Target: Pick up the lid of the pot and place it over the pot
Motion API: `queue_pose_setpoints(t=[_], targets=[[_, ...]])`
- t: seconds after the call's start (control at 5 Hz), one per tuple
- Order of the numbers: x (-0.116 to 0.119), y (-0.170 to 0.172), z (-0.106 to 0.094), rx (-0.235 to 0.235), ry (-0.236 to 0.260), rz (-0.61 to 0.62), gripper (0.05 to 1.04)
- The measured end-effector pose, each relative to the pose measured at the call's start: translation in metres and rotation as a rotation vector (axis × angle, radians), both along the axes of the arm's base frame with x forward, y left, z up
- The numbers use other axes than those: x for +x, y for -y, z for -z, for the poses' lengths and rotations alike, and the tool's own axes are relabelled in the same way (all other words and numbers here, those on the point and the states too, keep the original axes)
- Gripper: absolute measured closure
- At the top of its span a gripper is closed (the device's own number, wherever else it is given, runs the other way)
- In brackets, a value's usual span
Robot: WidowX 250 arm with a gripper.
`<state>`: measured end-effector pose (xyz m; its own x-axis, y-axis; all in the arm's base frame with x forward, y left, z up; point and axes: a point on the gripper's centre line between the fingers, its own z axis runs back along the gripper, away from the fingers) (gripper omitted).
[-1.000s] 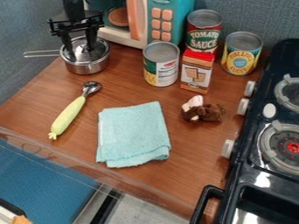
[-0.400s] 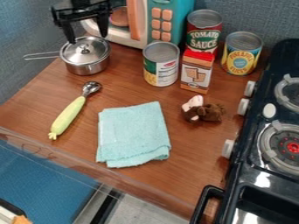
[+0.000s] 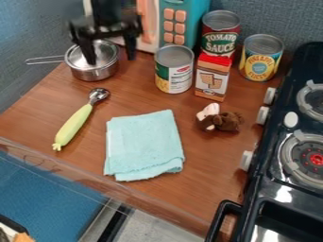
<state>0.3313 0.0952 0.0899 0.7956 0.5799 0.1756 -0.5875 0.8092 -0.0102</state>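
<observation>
Gripper [image 3: 112, 59] shifted rightward in the camera view since the last frame, its jaws wide apart and gripping nothing; the lid [image 3: 105, 53] sits on the pot [image 3: 95, 74].
In the camera view, one finger is in front of the lid and pot, the other just to their right in the picture; whether either touches metal, I cannot tell. Pot and lid lie where they were, on the brown counter [image 3: 38, 111] at upper left, the wire handle [image 3: 44, 60] pointing left, near the toy microwave [image 3: 189, 5]. Nearer the camera lie the green-handled scoop [image 3: 74, 124] and the folded blue cloth [image 3: 144, 144]; the small brown plush [image 3: 227, 122] is right of the cloth.
</observation>
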Motion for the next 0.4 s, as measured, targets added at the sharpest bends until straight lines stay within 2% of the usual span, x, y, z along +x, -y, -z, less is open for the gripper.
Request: queue_pose_setpoints(t=[0.2, 0.4], targets=[[-0.018, 0.017, 0.004, 0.009, -0.009, 0.054, 0.084], [-0.025, 0.031, -0.001, 0.013, 0.012, 0.100, 0.083]])
